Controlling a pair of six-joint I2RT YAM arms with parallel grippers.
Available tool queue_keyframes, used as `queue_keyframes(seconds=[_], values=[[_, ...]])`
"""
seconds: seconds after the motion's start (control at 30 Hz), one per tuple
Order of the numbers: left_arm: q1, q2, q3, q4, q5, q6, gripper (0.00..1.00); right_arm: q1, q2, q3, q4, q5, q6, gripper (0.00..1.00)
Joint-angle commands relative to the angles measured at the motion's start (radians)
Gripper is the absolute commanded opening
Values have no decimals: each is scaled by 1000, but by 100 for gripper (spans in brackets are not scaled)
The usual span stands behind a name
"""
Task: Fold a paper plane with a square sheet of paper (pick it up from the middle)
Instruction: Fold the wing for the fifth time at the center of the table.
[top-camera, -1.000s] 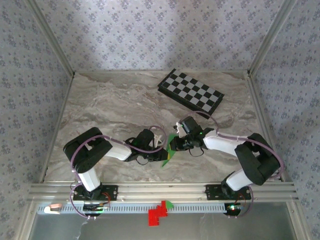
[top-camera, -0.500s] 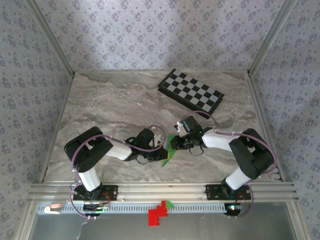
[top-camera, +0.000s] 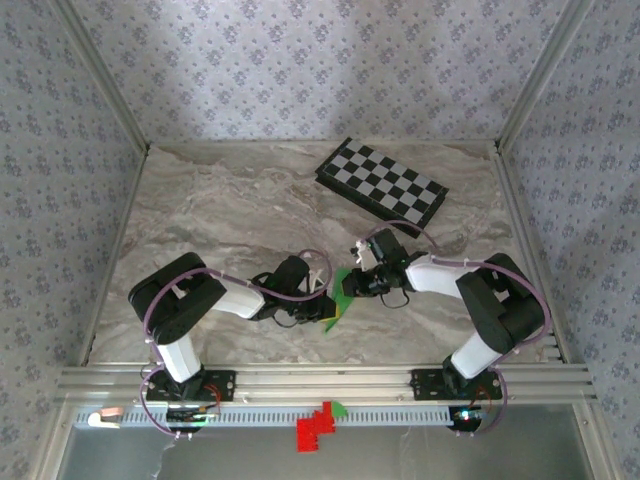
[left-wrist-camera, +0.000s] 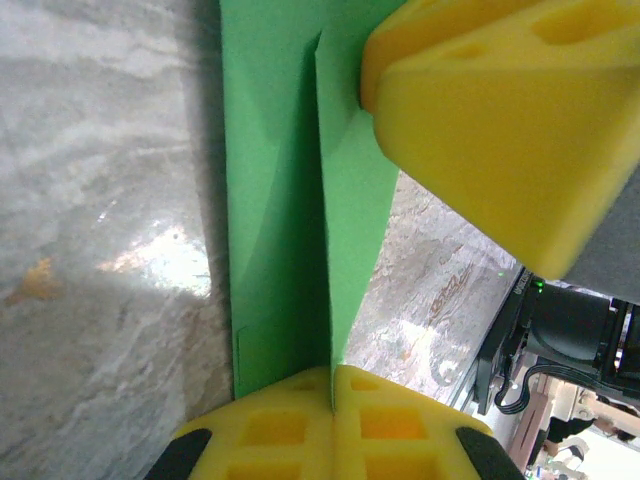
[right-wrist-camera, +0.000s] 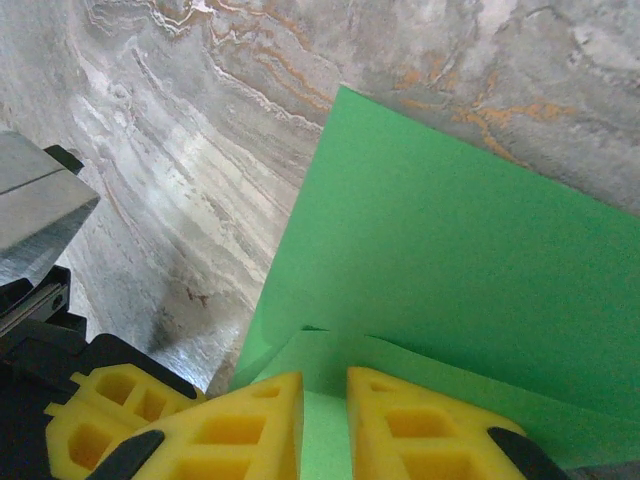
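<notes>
The square sheet of paper (top-camera: 338, 298) is bright green and folded into layers, lying on the marble table between my two grippers. In the left wrist view one green layer (left-wrist-camera: 275, 200) lies flat and a flap stands up along a crease. My left gripper (left-wrist-camera: 332, 378) is shut on that flap's edge. My right gripper (right-wrist-camera: 325, 400) hovers over the paper (right-wrist-camera: 450, 250) with its yellow fingers a narrow gap apart, green showing between them and a raised flap just ahead. The right gripper's finger (left-wrist-camera: 500, 120) presses close by the flap's far end. In the top view the left gripper (top-camera: 322, 300) and right gripper (top-camera: 352, 285) nearly touch.
A black-and-white checkerboard (top-camera: 382, 182) lies at the back right of the table (top-camera: 220, 220). A red block (top-camera: 316, 425) and a small green piece (top-camera: 338, 407) sit on the front rail. Patterned walls close in three sides.
The right arm's elbow has drawn inward to the left and its gripper has shifted slightly over the paper. The left gripper keeps its hold in the same place.
</notes>
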Motion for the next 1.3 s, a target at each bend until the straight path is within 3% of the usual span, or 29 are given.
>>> queue_keyframes(seconds=[0.0, 0.7, 0.93, 1.27], values=[[-16, 83, -15, -152, -63, 5, 0, -9, -25, 20, -44, -23, -22, 20], [-17, 40, 5, -210, -69, 36, 1, -26, 83, 12, -109, 44, -52, 16], [-17, -46, 30, -303, -101, 81, 15, -22, 106, 27, -178, 87, -63, 15], [-16, -192, 53, -446, -127, 139, 28, -13, 125, 34, -203, 103, -69, 14]])
